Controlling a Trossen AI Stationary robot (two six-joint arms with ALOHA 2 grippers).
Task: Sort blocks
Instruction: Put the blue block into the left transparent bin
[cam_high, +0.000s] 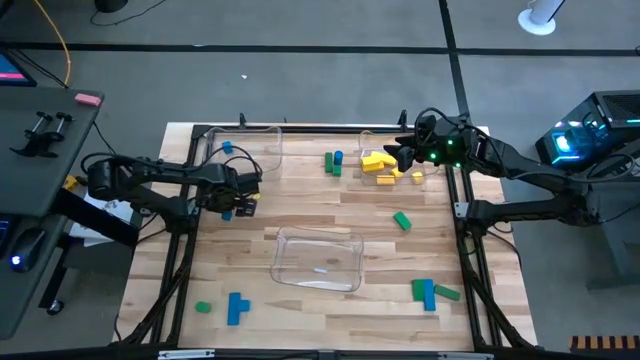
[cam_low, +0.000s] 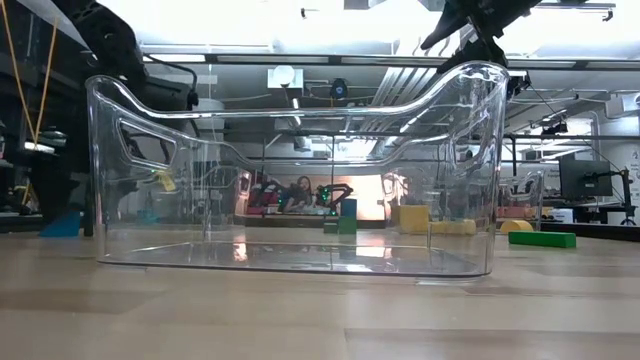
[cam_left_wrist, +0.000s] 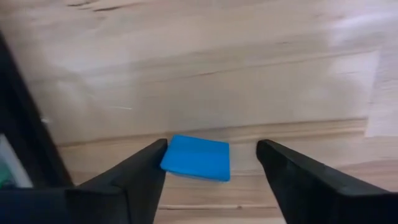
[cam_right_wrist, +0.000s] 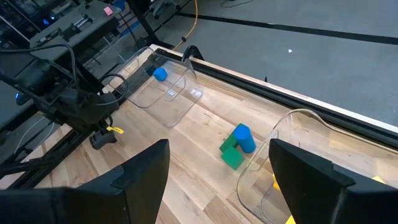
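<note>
My left gripper (cam_left_wrist: 211, 149) points down over the left side of the table (cam_high: 238, 200), open. A flat blue block (cam_left_wrist: 196, 158) lies on the wood between its fingers, close against one of them. My right gripper (cam_right_wrist: 221, 146) hangs open and holds nothing, high above the far right clear tray (cam_high: 430, 175), which holds yellow blocks (cam_high: 380, 163). The far left clear tray (cam_high: 262, 140) holds one blue block (cam_high: 228, 148). A green and a blue block (cam_right_wrist: 237, 147) stand between those two trays. My left gripper has one finger (cam_left_wrist: 149, 163) right beside the blue block's corner (cam_left_wrist: 166, 163); I cannot tell whether it touches. The other finger stands apart from the block, and the block lies flat on the table.
A third clear tray (cam_high: 318, 258) stands at the table's middle, filling the low view (cam_low: 300, 170). Loose blocks lie about: green (cam_high: 402, 220) right of middle, green and blue (cam_high: 427, 292) near right, green (cam_high: 203, 307) and blue (cam_high: 237, 308) near left.
</note>
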